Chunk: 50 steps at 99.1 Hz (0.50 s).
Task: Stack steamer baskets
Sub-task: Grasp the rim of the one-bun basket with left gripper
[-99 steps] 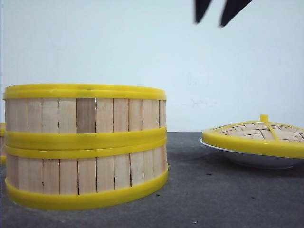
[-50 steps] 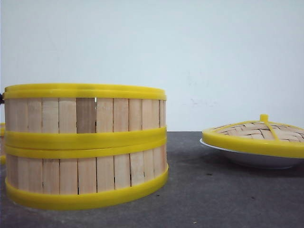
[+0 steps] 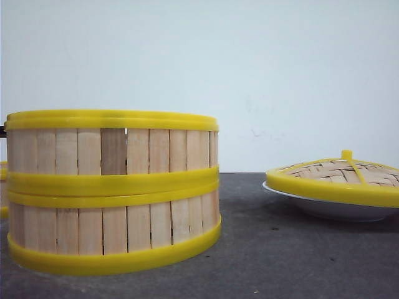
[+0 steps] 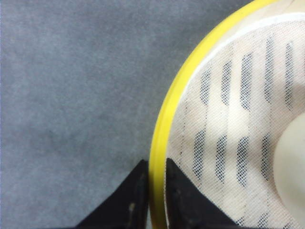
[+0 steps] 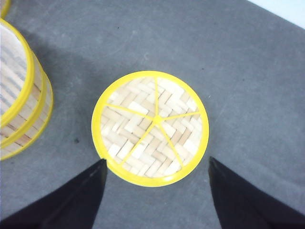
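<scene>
Two steamer baskets (image 3: 112,193) sit stacked one on the other at the left of the front view, resting on the dark grey surface (image 3: 280,255), the upper one's yellow bottom rim seated on the lower one's yellow top rim, slightly askew so the two bands show a thin wedge between them. Behind that stack, at the far left edge, a sliver of a third basket (image 3: 3,190) peeks out, mostly hidden. Over on the right, well apart from the stack, the woven lid (image 3: 340,174) lies on a shallow white plate (image 3: 336,208), knob up. Now the left wrist view: the left tool (image 4: 156,186) straddles a basket's yellow rim (image 4: 159,133), one dark finger (image 4: 133,195) outside the wall over the grey surface, the other finger inside over the white mesh liner (image 4: 238,119); the fingers sit close on either side of the rim, pinching it or very nearly, and a pale rounded shape shows at the edge, inside the basket. Which basket this is, I cannot tell from that view. The right tool (image 5: 157,191) hangs high above the lid (image 5: 150,128), fingers spread wide with the lid's whole disc showing between them, touching nothing. The stack (image 5: 21,95) shows at the edge of that same view.
</scene>
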Motion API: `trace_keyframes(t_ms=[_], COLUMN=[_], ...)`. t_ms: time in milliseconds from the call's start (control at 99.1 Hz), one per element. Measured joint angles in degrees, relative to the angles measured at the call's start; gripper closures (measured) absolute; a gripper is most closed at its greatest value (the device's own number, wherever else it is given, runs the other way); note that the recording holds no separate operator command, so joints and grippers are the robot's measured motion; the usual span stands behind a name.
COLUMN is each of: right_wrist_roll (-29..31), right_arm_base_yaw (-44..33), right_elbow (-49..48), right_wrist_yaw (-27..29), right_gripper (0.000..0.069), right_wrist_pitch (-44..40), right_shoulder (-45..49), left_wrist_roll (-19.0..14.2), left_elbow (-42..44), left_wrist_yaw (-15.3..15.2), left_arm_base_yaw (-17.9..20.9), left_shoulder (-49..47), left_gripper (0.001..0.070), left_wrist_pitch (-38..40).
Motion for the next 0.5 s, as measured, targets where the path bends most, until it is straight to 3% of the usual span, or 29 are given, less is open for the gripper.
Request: trace_keyframes(t_ms=[91, 242, 505], right_wrist_roll=[0.33, 0.50, 0.68], right_arm_base_yaw=[0.00, 0.00, -2.03], right_elbow=[0.00, -1.46, -15.23], right_wrist_yaw=[0.00, 0.00, -0.28], right_gripper=[0.0276, 0.0276, 0.0276], right_wrist_pitch=[-0.57, 1.14, 9.44], right_shoulder=[0.00, -0.76, -8.61], left_wrist_roll=[0.04, 1.22, 3.65], left_elbow=[2.27, 10.54, 23.76], left_wrist_yaw=[0.33, 3.69, 9.31], left_arm_base_yaw=[0.46, 1.53, 1.92], left_shoulder=[0.00, 0.00, -1.88], left_gripper=[0.0680, 0.0681, 0.0681], left_wrist_pitch=[-3.50, -10.05, -21.31])
